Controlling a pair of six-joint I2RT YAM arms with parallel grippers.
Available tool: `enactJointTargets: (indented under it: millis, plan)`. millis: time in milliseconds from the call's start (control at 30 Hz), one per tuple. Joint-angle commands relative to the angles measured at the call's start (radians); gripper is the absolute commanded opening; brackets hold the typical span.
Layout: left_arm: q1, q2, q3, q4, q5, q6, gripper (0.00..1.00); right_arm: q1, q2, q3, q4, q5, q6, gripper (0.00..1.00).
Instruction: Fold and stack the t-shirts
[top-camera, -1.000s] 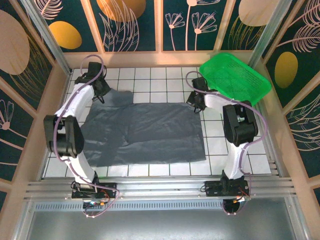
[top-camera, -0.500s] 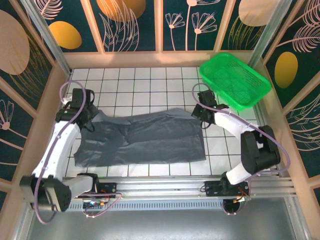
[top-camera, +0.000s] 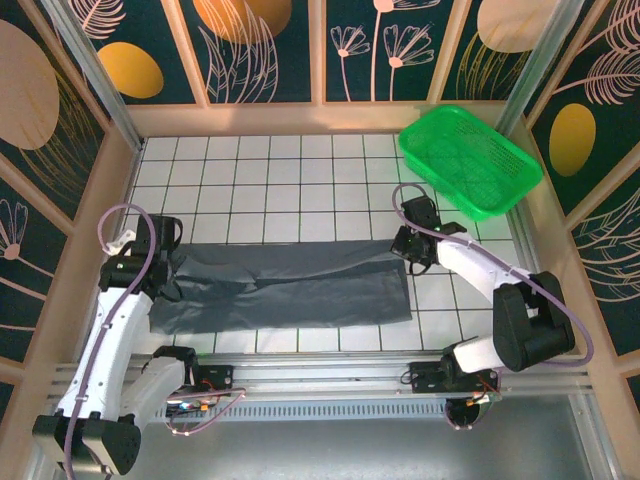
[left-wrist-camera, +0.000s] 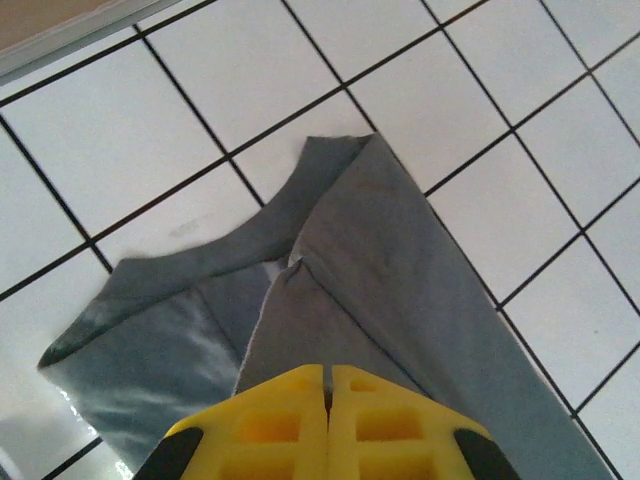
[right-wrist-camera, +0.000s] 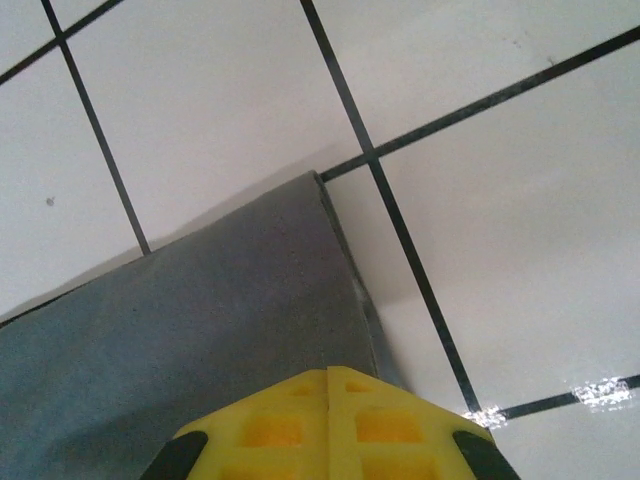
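Observation:
The dark slate-grey t-shirt (top-camera: 290, 292) lies as a long band across the white tiled table, its far edge doubled over toward the near side. My left gripper (top-camera: 168, 262) is at the shirt's left end, shut on a fold of the fabric (left-wrist-camera: 400, 260) that runs up from between the yellow fingers (left-wrist-camera: 270, 420). My right gripper (top-camera: 405, 248) is at the shirt's far right corner, shut on the cloth (right-wrist-camera: 200, 330), whose corner lies on the tiles just ahead of the fingers (right-wrist-camera: 400, 425).
A bright green mesh basket (top-camera: 470, 160) sits tilted at the far right corner. Wooden walls enclose the tiled table (top-camera: 290, 170) on three sides, and a metal rail (top-camera: 320, 375) runs along the near edge by the arm bases.
Both grippers have come toward the near edge, pulling the shirt's far edge with them. The shirt has gone from a wide spread to a narrower folded band.

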Motion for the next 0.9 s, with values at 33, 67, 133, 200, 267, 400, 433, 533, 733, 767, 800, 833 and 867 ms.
enactJointTargets:
  millis: [33,67,133,200,267,400,433,533,733,767,800,833,867]
  plan:
    - [-0.004,-0.026,-0.017,-0.067,-0.049,-0.063,0.0,0.01,-0.038,-0.039,-0.078,-0.009,0.022,0.0]
    - [-0.004,-0.028,-0.019,-0.07,-0.052,-0.064,0.0,0.011,-0.041,-0.042,-0.086,-0.011,0.024,0.0]
    - [-0.004,-0.025,-0.026,-0.072,-0.055,-0.065,0.0,0.01,-0.046,-0.045,-0.101,-0.024,0.025,0.0]
    - [-0.004,-0.021,-0.031,-0.072,-0.059,-0.067,0.0,0.014,-0.048,-0.046,-0.122,-0.042,0.023,0.0]
    - [-0.003,-0.017,-0.034,-0.074,-0.063,-0.073,0.0,0.017,-0.045,-0.052,-0.138,-0.043,0.014,0.0]
    - [-0.003,-0.021,-0.052,-0.096,-0.08,-0.103,0.0,0.015,-0.04,-0.071,-0.164,-0.043,0.004,0.0]
    - [-0.004,-0.025,-0.059,-0.099,-0.082,-0.11,0.0,0.016,-0.042,-0.075,-0.166,-0.044,0.004,0.0]
    - [-0.003,-0.044,-0.088,-0.108,-0.076,-0.145,0.0,0.017,-0.053,-0.075,-0.18,-0.044,0.014,0.01]
    - [-0.004,-0.108,-0.126,-0.143,-0.082,-0.241,0.1,0.018,-0.125,-0.037,-0.211,0.019,0.027,0.27]
    - [-0.004,-0.113,-0.124,-0.138,-0.081,-0.242,0.22,0.017,-0.134,-0.03,-0.209,0.023,0.026,0.32]
    - [-0.004,-0.114,-0.118,-0.132,-0.078,-0.241,0.32,0.018,-0.14,-0.023,-0.205,0.025,0.025,0.35]
    - [-0.004,-0.111,-0.114,-0.121,-0.076,-0.24,0.41,0.019,-0.142,-0.015,-0.201,0.027,0.025,0.37]
    - [-0.004,-0.104,-0.108,-0.106,-0.069,-0.235,0.47,0.022,-0.14,-0.007,-0.194,0.027,0.022,0.37]
